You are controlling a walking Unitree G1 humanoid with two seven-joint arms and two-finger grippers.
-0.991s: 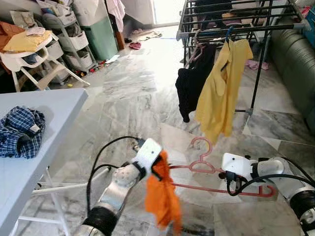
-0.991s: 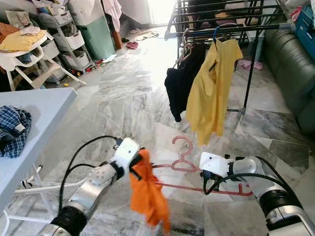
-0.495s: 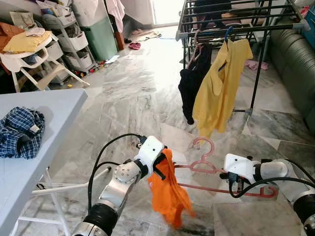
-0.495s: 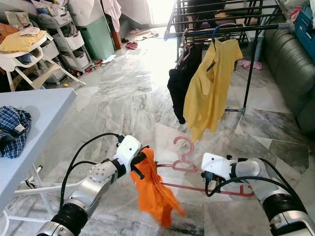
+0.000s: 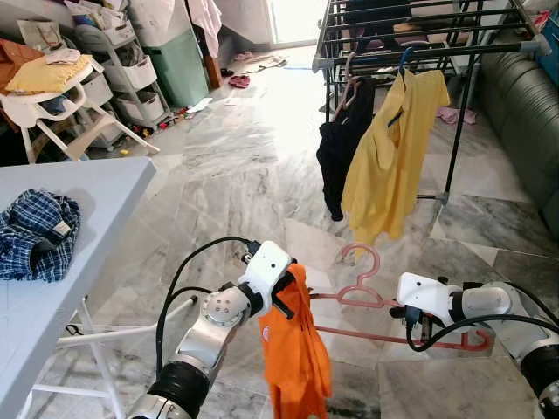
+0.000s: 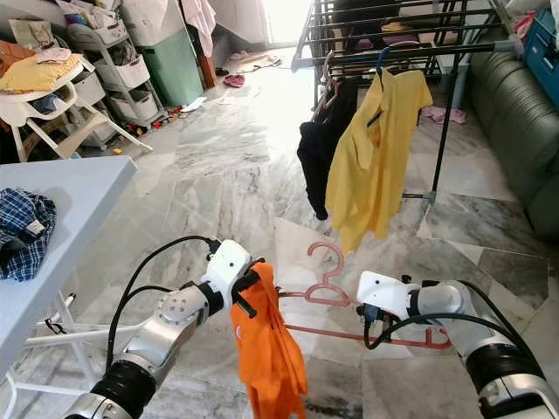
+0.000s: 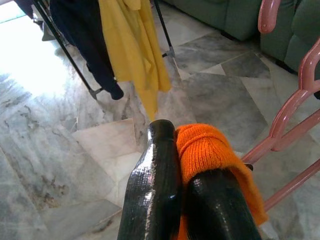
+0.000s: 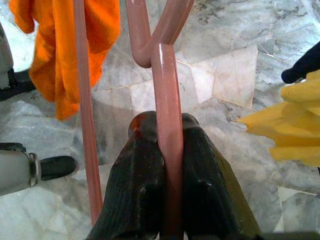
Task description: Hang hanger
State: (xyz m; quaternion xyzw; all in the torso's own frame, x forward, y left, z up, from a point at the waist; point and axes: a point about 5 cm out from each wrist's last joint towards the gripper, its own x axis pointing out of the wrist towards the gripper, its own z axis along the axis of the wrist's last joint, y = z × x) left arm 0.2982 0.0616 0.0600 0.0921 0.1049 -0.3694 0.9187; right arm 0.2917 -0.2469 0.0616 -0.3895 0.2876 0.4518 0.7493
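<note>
A pink plastic hanger is held level between my two arms, above the marble floor. My right gripper is shut on the hanger's upper arm, with the pink bar pinched between both black fingers. An orange knit garment hangs straight down beside the hanger's left end. My left gripper is shut on the top of that orange cloth. Ahead stands a drying rack with a yellow shirt and a black garment hanging from it.
A grey table stands at my left with a blue plaid cloth on it. A dark green sofa runs along the right. Shelves, a white chair and clutter fill the back left. Marble floor lies between me and the rack.
The orange garment swung out half a second ago and now hangs straight down. The view has stayed still over the second. Both grippers keep their hold.
</note>
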